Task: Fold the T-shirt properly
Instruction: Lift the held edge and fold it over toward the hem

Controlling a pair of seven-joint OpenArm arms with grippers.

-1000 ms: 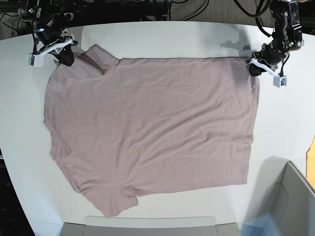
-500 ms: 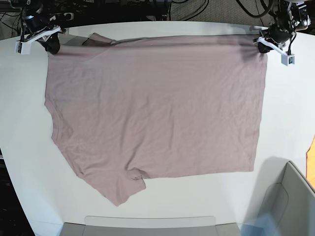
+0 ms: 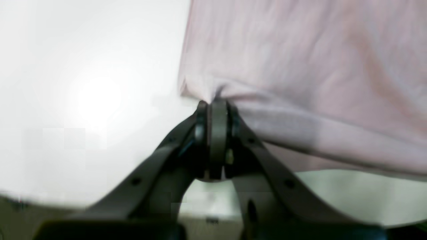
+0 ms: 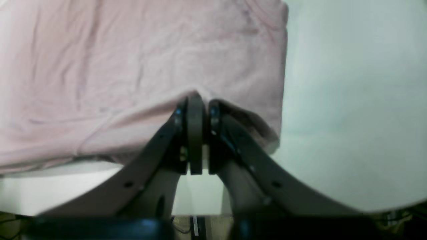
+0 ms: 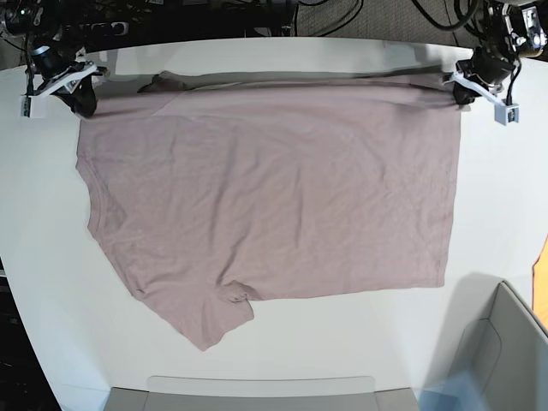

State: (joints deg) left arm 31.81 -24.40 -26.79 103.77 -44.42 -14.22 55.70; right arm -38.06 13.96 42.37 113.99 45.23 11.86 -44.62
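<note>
The pink-mauve T-shirt [image 5: 265,188] lies spread over the white table [image 5: 505,197], its far edge lifted and stretched taut between both arms. My left gripper [image 5: 462,92] is at the far right of the base view, shut on the shirt's far right corner. In the left wrist view the left gripper [image 3: 217,103] pinches a bunched corner of the T-shirt [image 3: 300,66]. My right gripper [image 5: 86,104] is at the far left, shut on the shoulder corner. The right wrist view shows the right gripper [image 4: 196,100] clamped on the T-shirt's shoulder. One sleeve points to the near left.
A grey box [image 5: 501,355] stands at the near right corner, with an orange thing [image 5: 541,274] at the right edge. A grey tray edge [image 5: 257,394] runs along the near side. Cables lie beyond the table's far edge.
Both grippers have carried the shirt's far edge away from the camera and outward, then slightly back. The shirt is stretched flatter and wider than a second ago.
</note>
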